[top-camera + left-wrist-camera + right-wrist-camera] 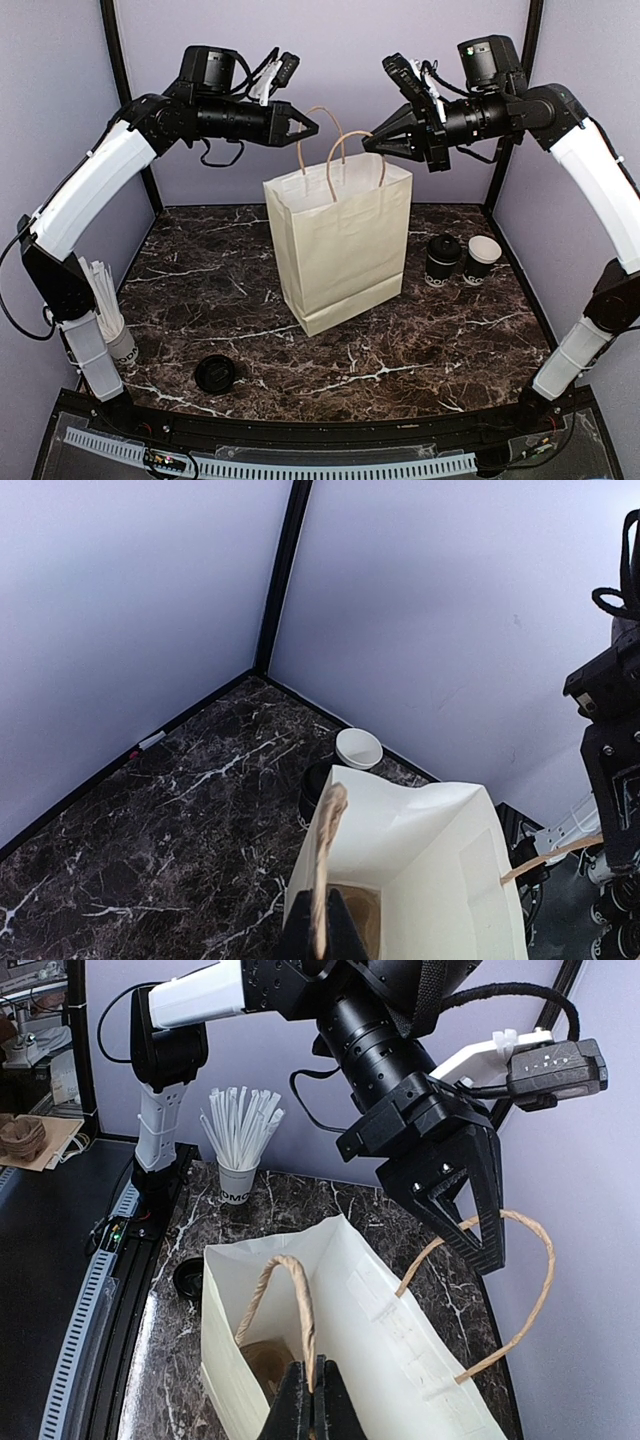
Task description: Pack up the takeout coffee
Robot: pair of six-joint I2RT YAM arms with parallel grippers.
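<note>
**Both claws pinched on bag handles; lidded coffee stands outside the bag**

Left gripper [312, 128]: jaws closed tight on one twine handle [325, 860], no gap visible in its wrist view. Right gripper [368, 143]: jaws likewise closed, clamping the other handle [300, 1310]. The two handles are held apart above the paper bag [340, 250], whose mouth stands open. The bag is upright on the dark marble table [200, 280], near centre.

Takeout coffee [443, 262]: a small black-walled cup with white print near its base and a black lid fitted on top. It stands upright on the table to the right of the bag, apart from it. An open cup [482, 260] with a bare white rim is just beside it on the far side from the bag. A loose lid [215, 374] lies flat near the front left
</note>
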